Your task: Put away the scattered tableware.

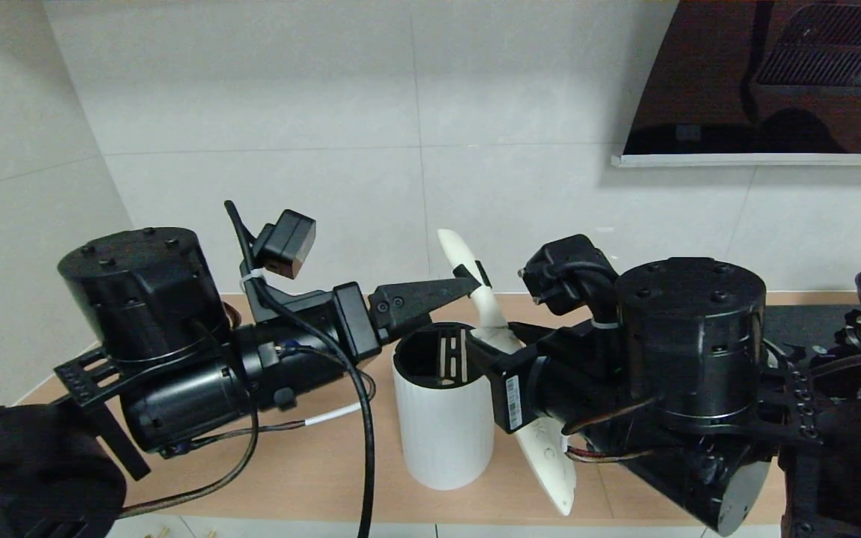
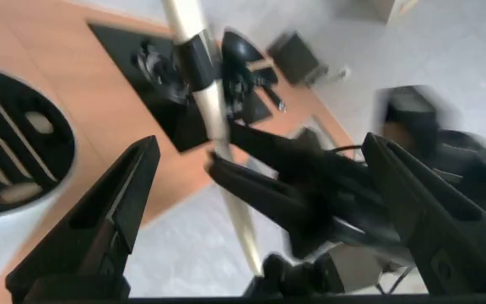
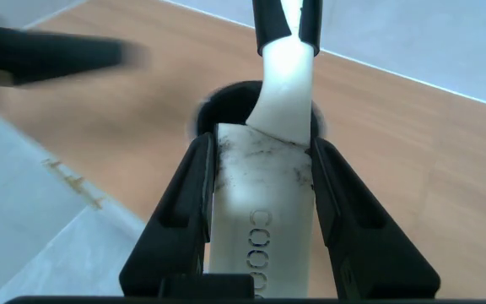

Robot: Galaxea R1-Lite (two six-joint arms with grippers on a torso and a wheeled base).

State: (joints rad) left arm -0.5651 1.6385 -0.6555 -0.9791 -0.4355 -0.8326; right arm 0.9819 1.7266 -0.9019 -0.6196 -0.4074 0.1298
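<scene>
So the utensil holder (image 1: 442, 418) sits mid-countertop (image 1: 311, 471), the knife (image 1: 546, 457) slants past its right side, and the cooktop (image 1: 804, 321) is further right.

The white knife's (image 1: 548, 456) middle is hidden behind the right claw (image 3: 262, 160).

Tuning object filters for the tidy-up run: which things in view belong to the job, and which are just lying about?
Job:
white knife, clamped in the right end effector
white utensil holder
left end effector, open near the knife's handle

Lying about:
black hob
range hood
wooden counter
</scene>
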